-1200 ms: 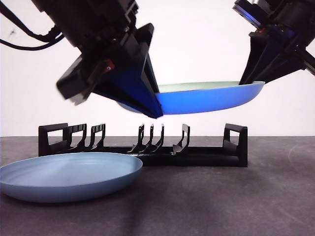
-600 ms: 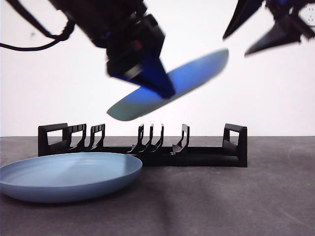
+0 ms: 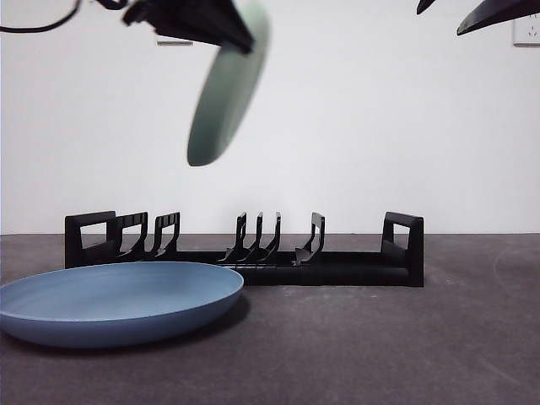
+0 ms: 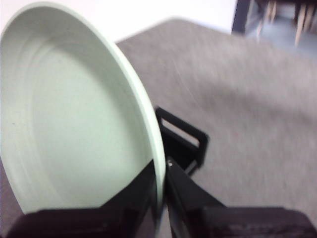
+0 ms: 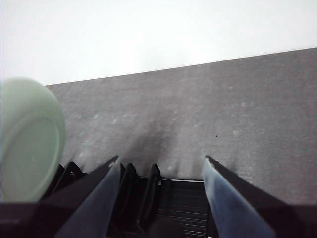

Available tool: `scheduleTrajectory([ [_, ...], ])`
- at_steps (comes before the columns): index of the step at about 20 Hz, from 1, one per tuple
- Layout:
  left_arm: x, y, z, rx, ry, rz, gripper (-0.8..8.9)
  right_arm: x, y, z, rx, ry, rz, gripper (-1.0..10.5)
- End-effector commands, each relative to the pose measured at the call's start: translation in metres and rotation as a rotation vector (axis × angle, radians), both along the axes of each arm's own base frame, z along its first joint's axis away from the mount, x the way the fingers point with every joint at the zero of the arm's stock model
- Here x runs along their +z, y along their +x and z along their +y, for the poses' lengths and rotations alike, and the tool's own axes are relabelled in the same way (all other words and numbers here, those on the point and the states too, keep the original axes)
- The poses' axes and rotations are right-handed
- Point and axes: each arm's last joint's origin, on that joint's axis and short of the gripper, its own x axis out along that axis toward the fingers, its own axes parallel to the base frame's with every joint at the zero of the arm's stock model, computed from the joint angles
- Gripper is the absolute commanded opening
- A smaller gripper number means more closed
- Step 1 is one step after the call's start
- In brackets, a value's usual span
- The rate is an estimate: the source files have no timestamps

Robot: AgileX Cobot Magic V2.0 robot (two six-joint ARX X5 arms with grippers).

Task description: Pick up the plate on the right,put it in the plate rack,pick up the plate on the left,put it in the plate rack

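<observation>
My left gripper (image 3: 229, 27) hangs high at the upper left, shut on the rim of a pale green plate (image 3: 224, 91). The plate is tilted nearly upright, above the left half of the plate rack (image 3: 245, 251). The left wrist view shows the jaws (image 4: 161, 184) pinching the green plate (image 4: 74, 124) at its edge, over one rack handle (image 4: 182, 140). My right gripper (image 5: 162, 166) stands open and empty above the rack (image 5: 148, 196), and only its black tips (image 3: 462, 12) reach the front view's top right corner. A blue plate (image 3: 118, 299) lies flat at the front left.
The rack stands lengthwise across the middle of the dark grey table (image 3: 380, 337), with a loop handle (image 3: 403, 246) at its right end. The blue plate on the table overlaps the front of the rack's left part in the front view. A white wall stands behind.
The right gripper let go of the green plate and rose away to the upper right. The left gripper lifted the plate and turned it from flat to nearly upright.
</observation>
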Motion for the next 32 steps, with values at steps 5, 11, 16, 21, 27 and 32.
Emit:
scheduleTrajectory([
  [5,0.002,0.026,0.055,0.042,-0.192,0.142,-0.08,0.001,0.001,0.000,-0.006,0.006,-0.004,2.8],
  [11,-0.005,0.041,0.085,0.047,-0.239,0.198,-0.09,0.001,0.001,0.000,-0.006,0.006,-0.004,2.8],
  [16,-0.021,0.053,0.091,0.042,-0.241,0.259,-0.08,0.001,0.001,0.000,-0.006,0.006,-0.004,2.8],
  [21,-0.043,0.066,0.089,0.062,-0.223,0.335,-0.08,0.001,0.001,0.000,-0.006,0.006,-0.004,2.8],
  [27,-0.061,0.069,0.092,0.199,-0.105,0.400,-0.03,0.001,0.001,0.000,-0.006,0.006,-0.003,2.8],
  [32,-0.062,0.066,0.091,0.141,-0.114,0.437,1.43,0.000,0.001,0.000,-0.005,0.008,0.000,2.8],
])
